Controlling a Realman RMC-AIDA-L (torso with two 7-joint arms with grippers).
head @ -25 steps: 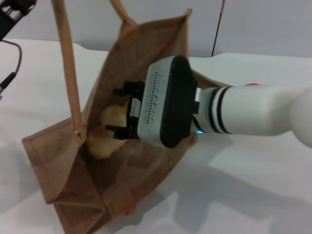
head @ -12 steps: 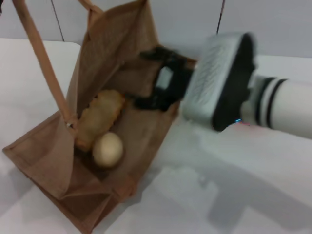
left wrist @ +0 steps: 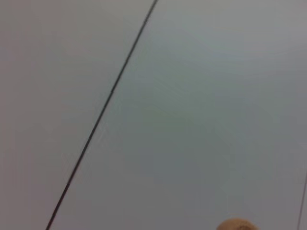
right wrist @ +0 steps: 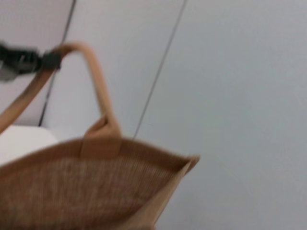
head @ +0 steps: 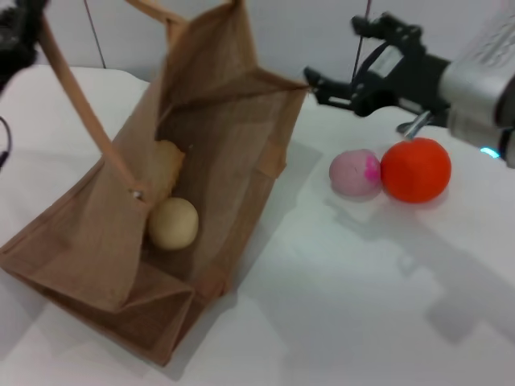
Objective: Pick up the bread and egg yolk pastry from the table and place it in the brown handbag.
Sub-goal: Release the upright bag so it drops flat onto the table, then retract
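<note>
The brown handbag [head: 225, 129] stands open at the left of the table, and its rim and one handle also show in the right wrist view [right wrist: 96, 177]. Inside it lie the egg yolk pastry [head: 172, 223] and, partly hidden behind the bag's wall, the bread [head: 166, 165]. My right gripper [head: 334, 52] is open and empty, in the air just right of the bag's rim. My left gripper [head: 16, 32] is at the top left, holding one long handle [head: 80, 112] up; it shows dark at the handle in the right wrist view [right wrist: 21, 60].
A pink ball [head: 355, 173] and a larger orange ball [head: 415, 170] lie side by side on the white table [head: 338, 305], right of the bag and below my right arm. A grey wall stands behind. The left wrist view shows mostly wall.
My right gripper has drawn out of the bag, up and to the right, leaving the egg yolk pastry inside beside the bread. The balls are now uncovered.
</note>
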